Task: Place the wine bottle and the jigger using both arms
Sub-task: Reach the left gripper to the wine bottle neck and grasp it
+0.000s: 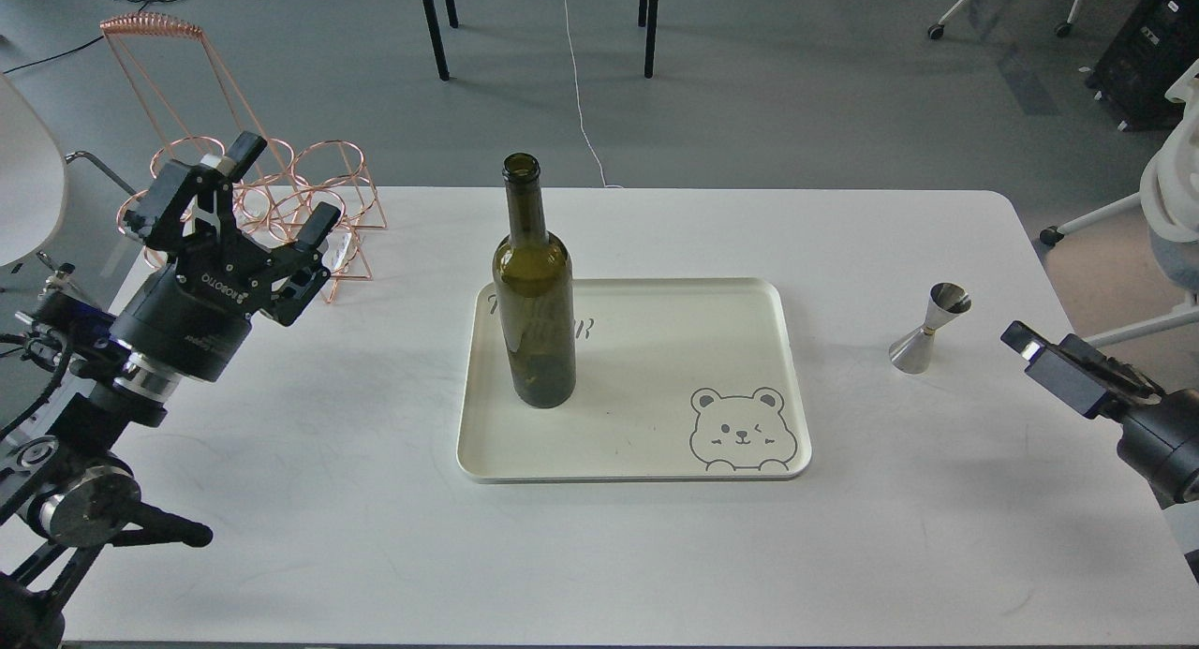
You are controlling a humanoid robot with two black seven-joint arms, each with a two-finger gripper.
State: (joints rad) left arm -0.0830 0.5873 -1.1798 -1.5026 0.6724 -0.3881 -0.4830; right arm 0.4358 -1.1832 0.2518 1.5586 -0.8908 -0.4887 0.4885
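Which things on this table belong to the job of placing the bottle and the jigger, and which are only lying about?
Part of the job:
- wine bottle, upright on the tray
- jigger, on the table, right of the tray
- tray
- left gripper, open
- right gripper

Only lying about:
- copper wire rack, at the table's far left corner

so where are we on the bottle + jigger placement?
Done: the tall dark green glass wine bottle stands upright on the cream bear-print tray. In hand: nothing; the left gripper is open and empty, beside the copper wire rack. Left: the small steel hourglass jigger sits on the white table, near the right gripper.
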